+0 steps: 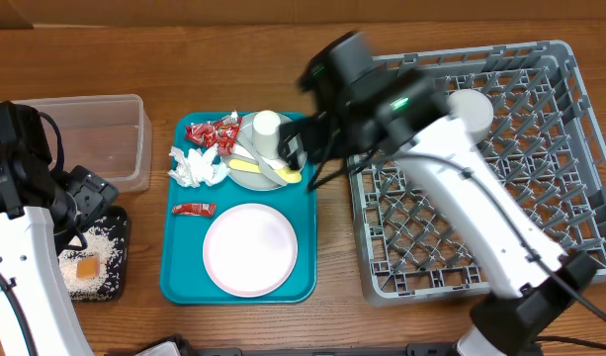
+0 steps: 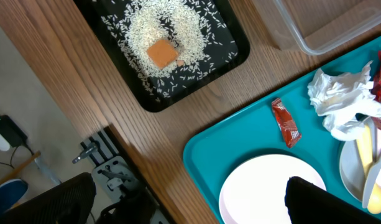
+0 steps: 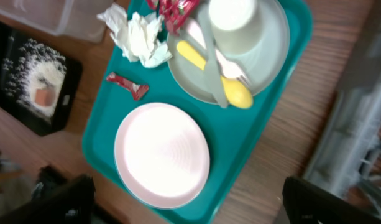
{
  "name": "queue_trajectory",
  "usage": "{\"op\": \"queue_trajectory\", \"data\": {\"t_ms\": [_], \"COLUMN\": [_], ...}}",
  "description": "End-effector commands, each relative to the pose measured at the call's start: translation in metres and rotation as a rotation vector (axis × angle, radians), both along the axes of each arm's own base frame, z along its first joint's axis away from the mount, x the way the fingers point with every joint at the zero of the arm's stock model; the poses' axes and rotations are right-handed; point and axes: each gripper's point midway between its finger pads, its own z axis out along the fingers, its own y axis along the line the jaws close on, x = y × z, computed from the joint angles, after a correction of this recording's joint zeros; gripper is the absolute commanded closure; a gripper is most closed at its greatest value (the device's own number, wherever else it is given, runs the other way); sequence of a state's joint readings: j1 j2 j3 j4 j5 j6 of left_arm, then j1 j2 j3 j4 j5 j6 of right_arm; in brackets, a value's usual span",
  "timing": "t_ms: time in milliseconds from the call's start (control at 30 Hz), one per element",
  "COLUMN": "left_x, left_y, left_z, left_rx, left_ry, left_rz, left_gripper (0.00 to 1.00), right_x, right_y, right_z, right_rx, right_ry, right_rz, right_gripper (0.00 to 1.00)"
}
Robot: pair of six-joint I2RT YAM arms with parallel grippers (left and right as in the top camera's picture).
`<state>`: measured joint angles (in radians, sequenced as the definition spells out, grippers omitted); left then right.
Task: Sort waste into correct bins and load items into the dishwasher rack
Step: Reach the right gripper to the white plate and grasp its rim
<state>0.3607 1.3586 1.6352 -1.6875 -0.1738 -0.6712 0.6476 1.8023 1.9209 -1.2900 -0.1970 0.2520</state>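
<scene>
Right claw (image 1: pixel 295 146) hangs released and empty over the teal serving tray (image 3: pixel 103 118); the white cup (image 3: pixel 234 18) on the grey-green round plate (image 3: pixel 268 62) there is judged light, rigid and slippery, best pinched across its wall, clear of the yellow plastic spoon (image 3: pixel 230 90).

Noted left arm (image 1: pixel 16 252) at the left edge of the overhead view, white link upright, black wrist bent inward. The left end effector (image 2: pixel 190 208) pointed down with its fingers (image 2: pixel 53 199) spread wide and nothing between them. I saw right arm (image 1: pixel 461 188) reaching from the lower right diagonally toward the middle, white forearm stretched long. The right end effector (image 3: pixel 193 205) faced down, fingers (image 3: pixel 330 202) wide apart, empty.
</scene>
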Motion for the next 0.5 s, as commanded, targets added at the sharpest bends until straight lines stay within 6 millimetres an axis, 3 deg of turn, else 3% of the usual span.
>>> {"op": "queue_trajectory", "data": {"t_ms": [0,200,300,467], "left_x": [0.0,-0.001,-0.001,-0.001], "left_y": [-0.002,0.0,0.0,0.0], "left_z": [0.006,0.007,0.007,0.007], "left_rx": [-0.005,0.006,0.005,0.006], "left_ry": [-0.027,-0.022,-0.023,-0.023], "left_rz": [-0.017,-0.016,-0.016,-0.016], "left_gripper": [0.0,0.0,0.0,0.0], "right_x": [-0.004,-0.02,-0.026,-0.04], "right_y": [0.005,0.034,0.036,0.032], "right_z": [-0.037,-0.099,-0.125,-0.154], "right_rx": [-0.115,-0.091,-0.076,-0.059], "right_ry": [-0.034,-0.025,-0.003,0.072], "right_rz": [-0.077,-0.021,-0.02,-0.054], "right_gripper": [0.02,0.13,0.27,0.3]}}
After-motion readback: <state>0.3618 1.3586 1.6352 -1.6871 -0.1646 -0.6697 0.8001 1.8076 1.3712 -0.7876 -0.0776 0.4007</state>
